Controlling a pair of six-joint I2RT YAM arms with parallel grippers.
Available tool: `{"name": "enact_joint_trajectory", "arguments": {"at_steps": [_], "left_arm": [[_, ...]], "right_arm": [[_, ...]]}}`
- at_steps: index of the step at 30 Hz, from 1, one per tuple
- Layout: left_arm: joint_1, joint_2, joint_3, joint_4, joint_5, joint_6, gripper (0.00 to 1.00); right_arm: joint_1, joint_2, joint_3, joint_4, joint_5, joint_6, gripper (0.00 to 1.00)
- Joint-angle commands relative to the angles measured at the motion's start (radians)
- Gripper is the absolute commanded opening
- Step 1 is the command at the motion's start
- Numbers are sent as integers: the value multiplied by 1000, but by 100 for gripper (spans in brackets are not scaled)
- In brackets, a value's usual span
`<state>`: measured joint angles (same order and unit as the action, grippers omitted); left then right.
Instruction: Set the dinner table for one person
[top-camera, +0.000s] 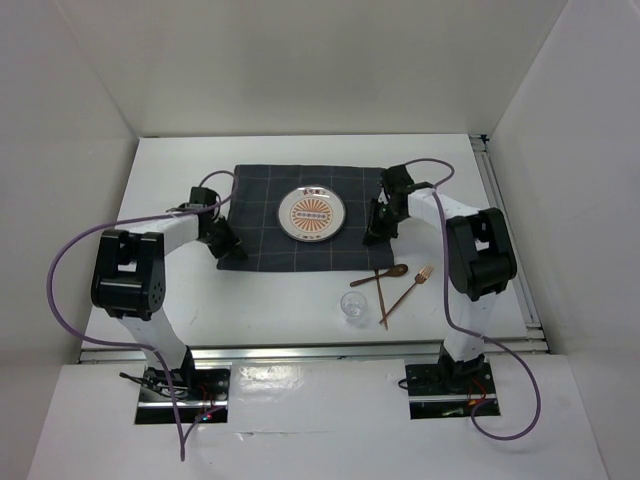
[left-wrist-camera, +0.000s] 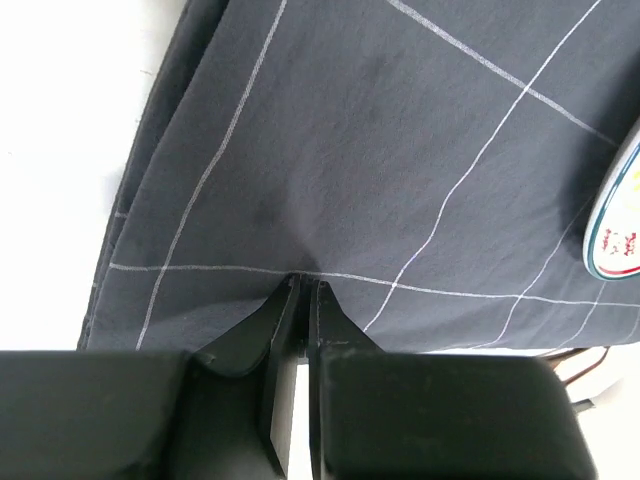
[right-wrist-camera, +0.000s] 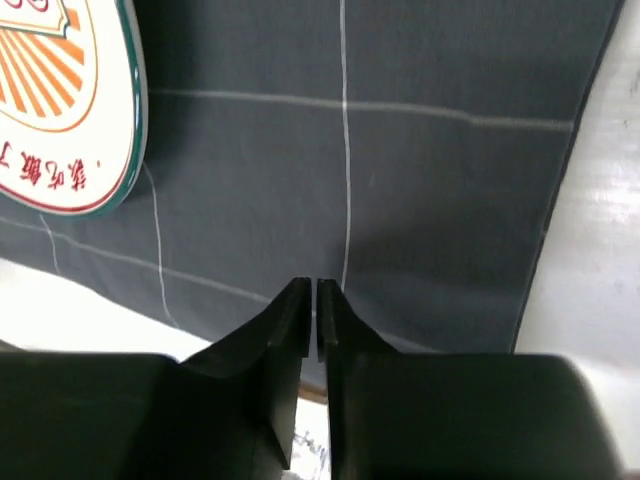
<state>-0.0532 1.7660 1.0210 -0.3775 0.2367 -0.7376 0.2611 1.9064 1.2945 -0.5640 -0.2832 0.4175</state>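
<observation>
Our left claw (left-wrist-camera: 305, 285) pinches and right claw (right-wrist-camera: 311, 283) is still closing on the mat (top-camera: 260, 215), spread on the far half of the table (top-camera: 200, 310); we'll tug evenly, low, so the plate (top-camera: 312, 214) doesn't slide.

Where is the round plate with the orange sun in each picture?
Top external: the plate sits in the middle, on the dark checked mat.
Left wrist: only its rim peeks in at the right edge.
Right wrist: part of it fills the top left corner.
Shared landmark: the checked mat, with its thin pale lines, lies under the plate in all three.
</observation>
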Motion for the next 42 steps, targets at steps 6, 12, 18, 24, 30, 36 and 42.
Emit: {"name": "enact_joint_trajectory", "arguments": {"at_steps": [6,12,18,24,30,36,42], "left_arm": [[4,-22,-85,22,-10,-14,16],[4,-63,-124,0,-40,-5,14],[13,-86,-177,-11,-62,-5,14],[13,-96,-164,-44,-93,4,14],[13,-137,-36,-138,-91,70,20],[13,-168,134,-262,-132,156,27],[13,-229,284,-359,-146,182,36]], "right_arm": [[-5,13,-119,105,36,30,13],[-5,-6,-184,105,65,30,12],[-5,-15,-205,115,84,30,12],[-5,-36,-195,95,84,21,12],[-5,-161,-34,-8,102,3,37],[4,-314,58,-112,136,-19,76],[84,-550,-208,-189,119,58,78]]}}
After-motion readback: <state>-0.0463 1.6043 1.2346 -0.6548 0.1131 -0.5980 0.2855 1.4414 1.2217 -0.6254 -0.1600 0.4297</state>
